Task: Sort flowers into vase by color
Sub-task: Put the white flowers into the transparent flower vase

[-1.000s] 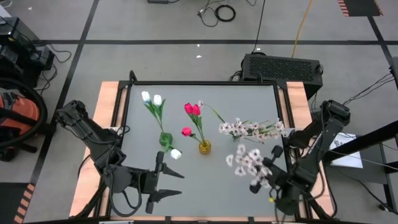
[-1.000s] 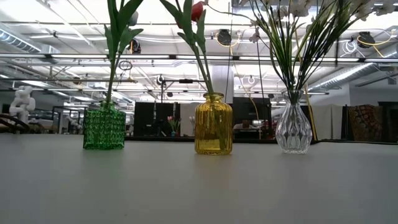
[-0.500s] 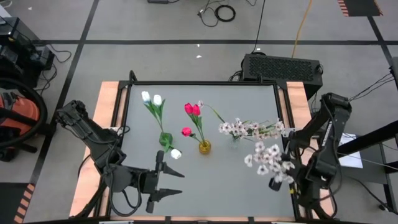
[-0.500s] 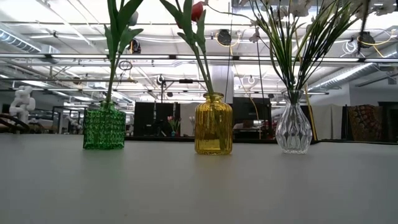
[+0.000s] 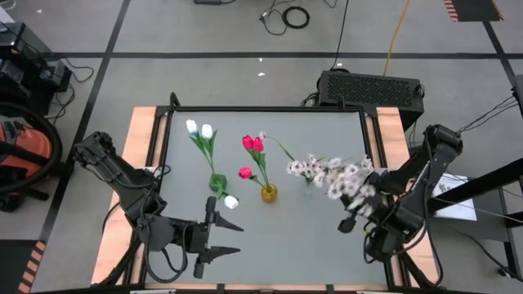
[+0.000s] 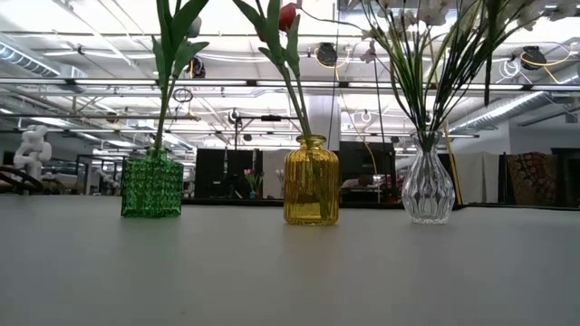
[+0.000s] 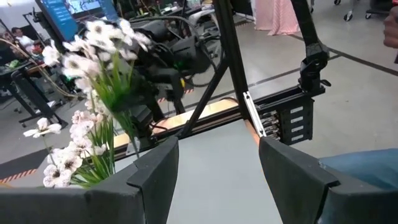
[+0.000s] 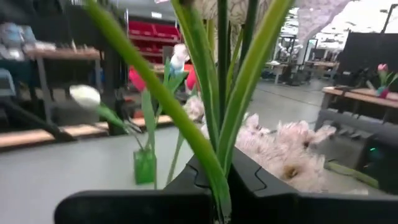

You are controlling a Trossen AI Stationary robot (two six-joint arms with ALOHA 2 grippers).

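Flowers already stand in three vases across the middle of your table (image 5: 188,245): white tulips (image 5: 198,129) in the green vase (image 6: 151,186), pink-red tulips (image 5: 252,144) in the yellow vase (image 6: 311,180), and pale blossom sprays (image 5: 309,167) in the clear vase (image 6: 428,187). You have a broad bare stretch of grey tabletop on the near side of the vases, and more open surface behind them up to the dark frame; wooden strips run along both side edges. The green vase is squat, square and knobbly, the yellow one a ribbed glass jar with a narrow neck, the clear one a faceted bulb with a flared mouth. All stems are long and green with slim leaves.

Your right gripper (image 5: 353,219) hangs above the table's right part, just beside the clear vase, with its fingers pressed together on one more blossom spray (image 5: 350,180); the stems rise between the fingers in the right wrist view, and the heads lean over the sprays in the clear vase, though you probably cannot judge from above whether they touch. Your left gripper (image 5: 219,241) waits high near the front edge, fingers spread apart and holding nothing
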